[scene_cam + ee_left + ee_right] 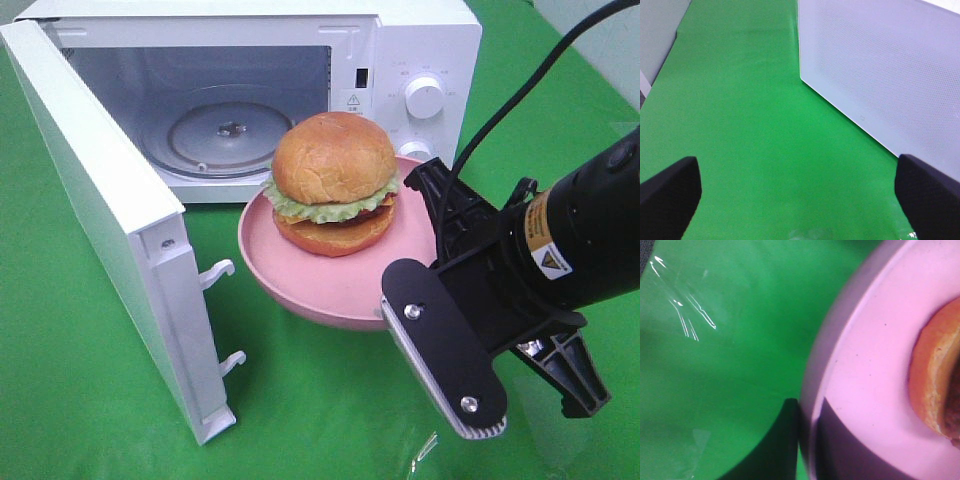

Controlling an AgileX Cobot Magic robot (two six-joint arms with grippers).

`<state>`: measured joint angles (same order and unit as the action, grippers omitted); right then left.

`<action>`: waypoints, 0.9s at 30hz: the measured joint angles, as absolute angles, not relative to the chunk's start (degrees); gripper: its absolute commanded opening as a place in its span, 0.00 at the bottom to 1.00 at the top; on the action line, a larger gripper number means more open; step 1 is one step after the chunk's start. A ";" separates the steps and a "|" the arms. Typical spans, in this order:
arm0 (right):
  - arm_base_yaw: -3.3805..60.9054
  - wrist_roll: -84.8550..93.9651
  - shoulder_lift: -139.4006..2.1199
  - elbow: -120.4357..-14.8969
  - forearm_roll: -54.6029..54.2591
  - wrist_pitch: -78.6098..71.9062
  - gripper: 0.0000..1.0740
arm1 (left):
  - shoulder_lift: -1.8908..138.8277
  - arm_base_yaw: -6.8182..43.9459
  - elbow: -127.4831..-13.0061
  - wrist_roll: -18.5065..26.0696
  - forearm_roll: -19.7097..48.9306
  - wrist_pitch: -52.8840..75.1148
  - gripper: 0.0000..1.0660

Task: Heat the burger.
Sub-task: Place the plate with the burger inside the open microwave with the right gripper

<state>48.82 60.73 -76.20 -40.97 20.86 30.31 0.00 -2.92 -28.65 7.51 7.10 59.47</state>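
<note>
The burger (334, 182), with a glossy brown bun, green lettuce and a patty, sits on a pink round plate (290, 275). The plate is held off the green table just in front of the open microwave (420, 50). My right gripper (405, 290) is shut on the plate's near right rim. In the right wrist view its dark fingers (787, 440) clamp the plate rim (850, 365), and the burger's bun edge (930, 370) shows. My left gripper (800, 200) is open and empty over the cloth. It is out of the exterior view.
The microwave door (110, 200) stands wide open to the left, latch hooks pointing toward the plate. A glass turntable (230, 135) lies in the empty cavity. A white perforated microwave panel (880, 75) stands close to the left gripper. Green cloth (100, 400) covers the table.
</note>
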 measured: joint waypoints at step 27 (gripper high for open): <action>39.08 93.11 -76.83 -40.85 -1.49 25.67 0.00 | 0.00 -2.92 -28.65 7.51 7.10 59.47 0.92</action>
<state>39.08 93.11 -76.83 -40.85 -1.49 25.67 0.00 -2.92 -28.65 7.51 7.10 59.47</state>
